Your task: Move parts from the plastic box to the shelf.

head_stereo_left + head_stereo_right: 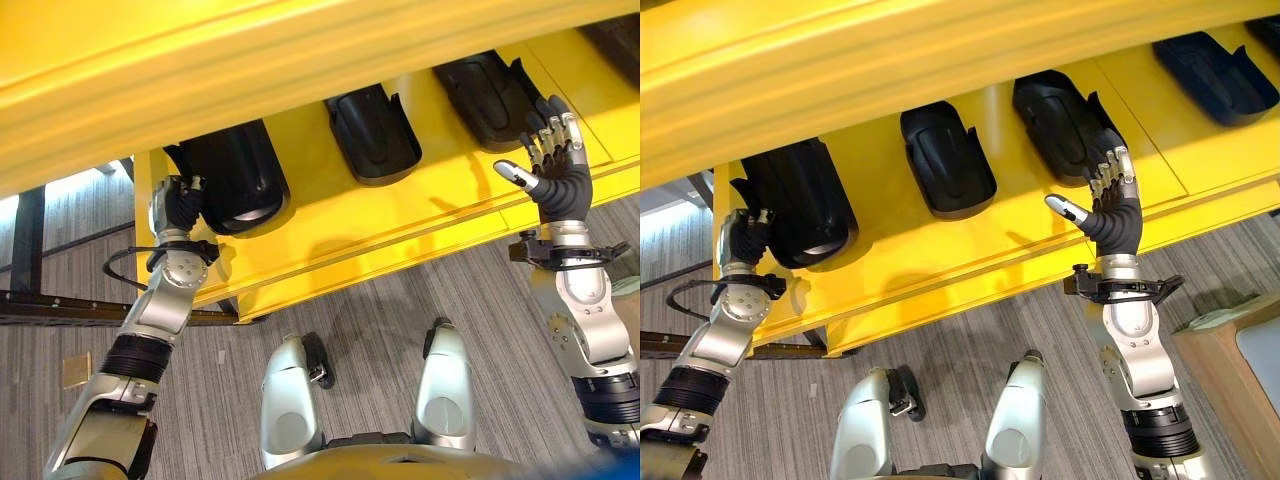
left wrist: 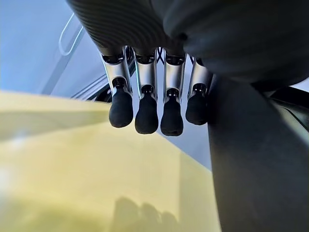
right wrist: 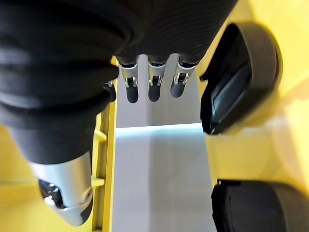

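left eye view: yellow shelf [image 1: 330,225] slanting across, under a yellow upper beam [image 1: 250,60]. three black moulded parts in a row: leftmost part [image 1: 235,175] over the shelf, middle part [image 1: 372,135] and right part [image 1: 490,85] lying on it. left hand [image 1: 180,205] by the near end of the leftmost part at the shelf's left edge; cannot tell here whether the fingers close round it. right hand [image 1: 555,165] raised upright just in front of the shelf's front edge, beside the right part, fingers straight, thumb out to the side, nothing held. grey striped carpet [image 1: 380,320] below.

right eye view: same row of parts, plus a fourth black part [image 1: 1215,65] farther right on the shelf. right hand relaxed and spread, fingertips [image 1: 1110,160] overlapping the near end of the third part; cannot tell whether touching. corner of a wooden table [image 1: 1230,350] at lower right.

left wrist view: dark-tipped fingers [image 2: 145,113] hanging in a row, slightly bent, beside a large black part [image 2: 256,159] close against the hand; yellow shelf surface [image 2: 87,174] beneath. cannot tell whether grasping.

right wrist view: fingers [image 3: 153,82] extended, empty. two black parts [image 3: 239,79] [image 3: 256,205] on the yellow shelf [image 3: 294,29] alongside.
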